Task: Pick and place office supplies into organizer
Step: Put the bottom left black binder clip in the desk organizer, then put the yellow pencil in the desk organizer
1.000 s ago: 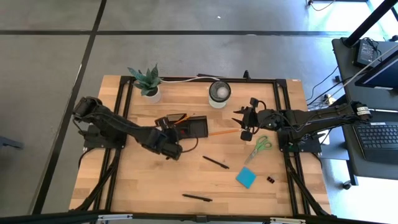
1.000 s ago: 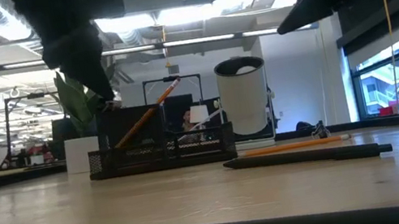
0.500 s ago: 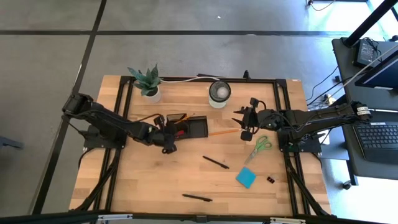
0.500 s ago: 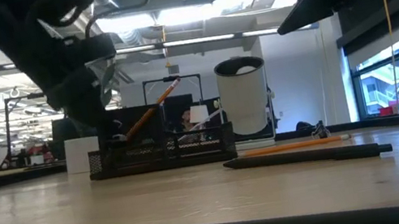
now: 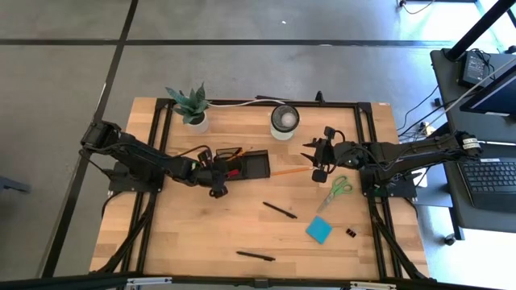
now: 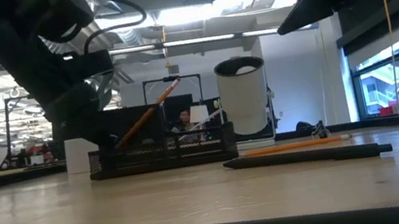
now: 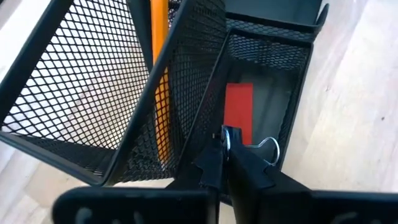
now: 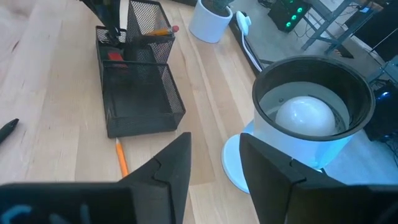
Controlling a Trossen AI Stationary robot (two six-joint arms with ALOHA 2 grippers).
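Observation:
The black mesh organizer (image 5: 242, 165) stands at the table's middle, with an orange pencil (image 7: 160, 93) leaning in its tall cup and a red eraser (image 7: 238, 112) on the floor of a low compartment. My left gripper (image 5: 216, 173) is at the organizer's left end, shut on a small clip. My right gripper (image 5: 317, 158) is open, above the table right of the organizer. An orange pencil (image 5: 290, 171), green-handled scissors (image 5: 339, 189), a blue sticky pad (image 5: 318, 230), two black pens (image 5: 279, 210) (image 5: 255, 256) and a black clip (image 5: 351, 234) lie on the table. My left gripper pinches a small clip between its shut fingertips (image 7: 214, 165); the clip's silver wire loops (image 7: 268, 148) stick out past them, its body mostly hidden by the fingers. The fingers slant down from above. The clip is being lowered into the compartment with the red eraser.
A potted plant (image 5: 190, 106) and a round black-rimmed white cup (image 5: 285, 119) stand at the table's far edge. A black frame runs along the table's borders. Bare wood lies left of and in front of the organizer.
My left gripper has moved down toward the organizer and now sits at the organizer's left end, still shut. My right arm has kept still.

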